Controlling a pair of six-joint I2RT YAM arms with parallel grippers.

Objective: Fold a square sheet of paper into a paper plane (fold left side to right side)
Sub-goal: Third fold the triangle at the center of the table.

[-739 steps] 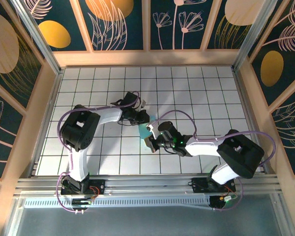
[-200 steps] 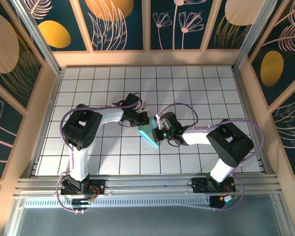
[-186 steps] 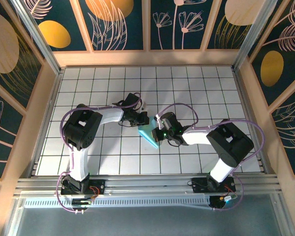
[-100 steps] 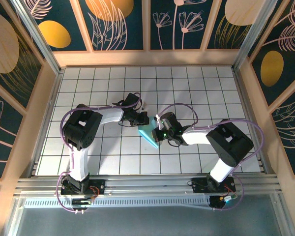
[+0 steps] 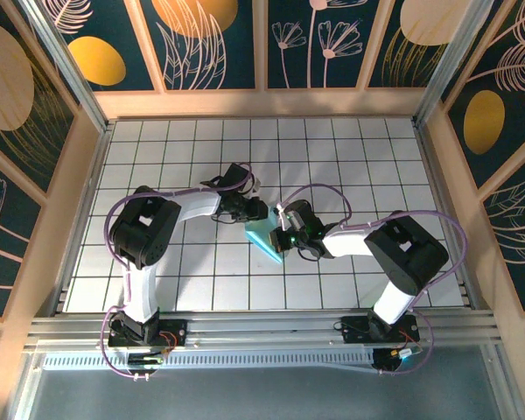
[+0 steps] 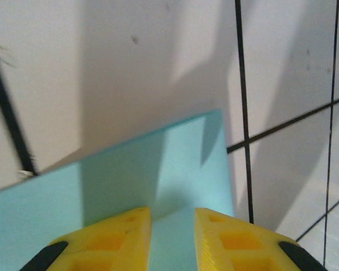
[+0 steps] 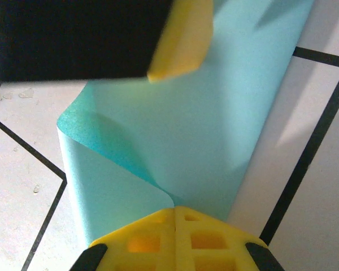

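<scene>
White gridded tabletop (image 5: 157,157), navy floral wall panels (image 5: 219,44).

A white tabletop (image 5: 175,149) ruled into square tiles by thin black lines. Pale wooden framing (image 5: 262,103) borders its far and side edges, holding dark teal panels (image 5: 219,39) with golden circles and outlined leaves. A silver metal rail (image 5: 262,325) runs along the near edge.

Paper (image 6: 130,169) cropped left and below

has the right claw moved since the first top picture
Yes. In the top view the right claw has moved up the table grid, away from the near rail and toward the far wall.
</scene>
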